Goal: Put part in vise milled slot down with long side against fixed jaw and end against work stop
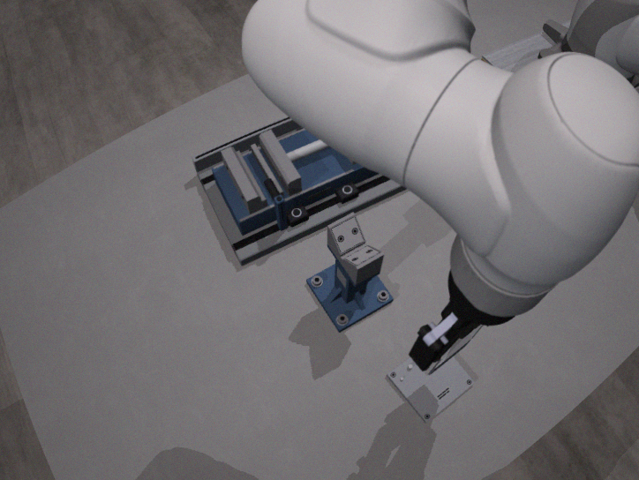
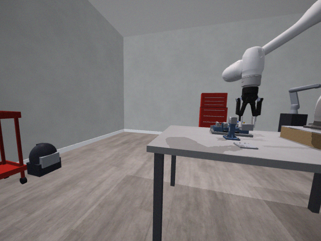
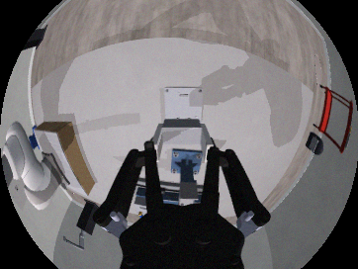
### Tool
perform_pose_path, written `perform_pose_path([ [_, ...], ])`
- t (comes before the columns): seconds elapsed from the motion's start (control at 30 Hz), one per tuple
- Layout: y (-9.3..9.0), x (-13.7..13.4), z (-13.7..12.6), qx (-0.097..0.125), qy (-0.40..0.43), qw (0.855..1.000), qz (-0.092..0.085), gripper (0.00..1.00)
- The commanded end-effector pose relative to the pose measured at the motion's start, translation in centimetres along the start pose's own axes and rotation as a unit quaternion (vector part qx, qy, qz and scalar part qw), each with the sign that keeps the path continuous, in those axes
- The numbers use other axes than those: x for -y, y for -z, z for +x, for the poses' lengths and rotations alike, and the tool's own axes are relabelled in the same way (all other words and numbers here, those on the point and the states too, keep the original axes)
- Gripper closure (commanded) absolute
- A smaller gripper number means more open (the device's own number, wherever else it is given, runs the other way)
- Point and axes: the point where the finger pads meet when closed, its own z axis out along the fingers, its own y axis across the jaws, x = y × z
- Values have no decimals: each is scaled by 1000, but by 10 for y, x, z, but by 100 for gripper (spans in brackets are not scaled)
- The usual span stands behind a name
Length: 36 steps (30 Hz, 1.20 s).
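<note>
My gripper [image 1: 432, 356] is shut on the part [image 2: 247, 126], a grey block, and holds it in the air above the infeed plate [image 1: 431, 386], a small light plate near the table's front edge. In the top view the black fingers hide most of the part. In the wrist view the part [image 3: 182, 133] sits across the fingertips, with the plate [image 3: 182, 101] beyond it. The blue vise [image 1: 268, 177] stands open at the back left, with its fixed jaw [image 1: 240, 177] on the left. The V-block [image 1: 355, 251] stands between the vise and the plate.
The arm's big white links [image 1: 464, 129] hide the vise's right end and the table's back right. A wooden box [image 2: 300, 136] lies at the table's right. A red tool chest [image 2: 213, 108] stands behind the table.
</note>
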Motion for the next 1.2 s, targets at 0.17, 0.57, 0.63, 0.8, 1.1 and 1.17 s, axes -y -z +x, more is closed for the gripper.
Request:
perform_pose_path([
  [0.17,34,-4,1,0,0,1000,-4,100],
  [0.57,82,-4,1,0,0,1000,-4,100],
  [0.63,86,-4,1,0,0,1000,-4,100],
  [0.8,97,-4,1,0,0,1000,-4,100],
  [1.1,113,-4,1,0,0,1000,-4,100],
  [1.17,115,-4,1,0,0,1000,-4,100],
])
